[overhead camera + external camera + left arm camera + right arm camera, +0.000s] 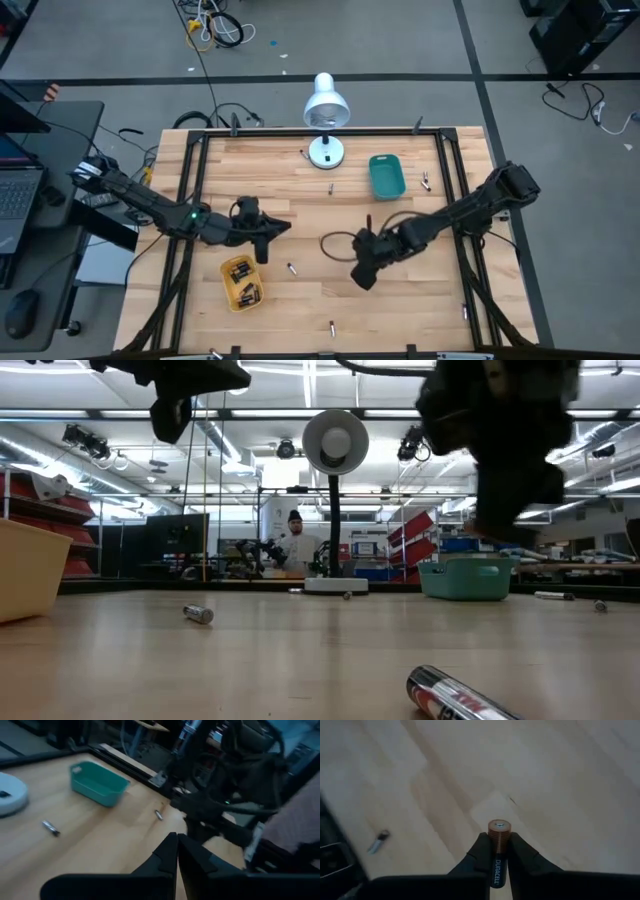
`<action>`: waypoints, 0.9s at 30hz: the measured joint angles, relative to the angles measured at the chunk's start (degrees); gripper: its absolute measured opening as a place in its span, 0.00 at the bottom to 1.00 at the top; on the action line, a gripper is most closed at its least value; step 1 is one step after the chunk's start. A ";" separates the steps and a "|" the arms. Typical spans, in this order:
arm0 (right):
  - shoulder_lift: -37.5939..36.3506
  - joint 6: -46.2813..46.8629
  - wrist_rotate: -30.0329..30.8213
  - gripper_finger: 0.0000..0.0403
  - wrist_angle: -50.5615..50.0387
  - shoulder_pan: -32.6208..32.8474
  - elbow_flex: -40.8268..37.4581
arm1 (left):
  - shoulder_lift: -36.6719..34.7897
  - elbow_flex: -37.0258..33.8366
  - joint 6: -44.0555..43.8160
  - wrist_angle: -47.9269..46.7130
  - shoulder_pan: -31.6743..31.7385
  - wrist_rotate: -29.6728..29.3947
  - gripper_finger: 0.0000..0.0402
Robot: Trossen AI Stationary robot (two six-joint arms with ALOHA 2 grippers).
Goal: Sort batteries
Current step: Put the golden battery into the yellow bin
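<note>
1. The right gripper point(496, 851) has its fingers clamped on a single battery point(498, 832) — a copper-topped, black-bodied cell held lengthwise, its terminal end poking out past the fingertips. That grip looks chosen so the cell can be carried and dropped end-first.

2. In the high view the right gripper point(365, 270) hangs above the middle of the desk point(400, 290), well apart from both trays, so I judge the cell is in transit, not yet sorted.

3. The teal tray point(386, 175) sits near the desk's far edge, right of the lamp point(325, 110); the yellow tray point(240, 281) sits toward the near left corner and already holds several cells. Two trays, two kinds — the likely reason for keeping them far apart.

4. The left gripper point(262, 240) waits just beyond the yellow tray, fingers point(167, 852) together and holding nothing that I can see.

5. Loose batteries lie scattered: one point(291, 268) right of the yellow tray, one point(331, 187) near the teal tray, one point(332, 326) by the near edge — all still unsorted.
</note>
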 joint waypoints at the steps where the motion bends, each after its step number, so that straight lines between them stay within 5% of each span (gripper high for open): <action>1: -0.48 -2.17 -1.34 0.07 1.11 -1.09 0.04 | 0.00 0.00 0.01 0.07 0.11 -0.46 0.07; 12: -6.44 -17.51 -5.97 0.07 7.36 -13.73 0.17 | -0.02 -0.02 -0.39 -0.16 1.60 -6.72 0.07; 21: -6.50 -24.48 -16.56 0.07 24.20 -20.90 0.17 | 0.52 -0.07 2.22 2.43 8.43 1.21 0.07; 27: -6.50 -25.10 -21.06 0.07 31.34 -25.04 0.17 | 0.37 -0.07 15.02 12.44 8.60 3.02 0.19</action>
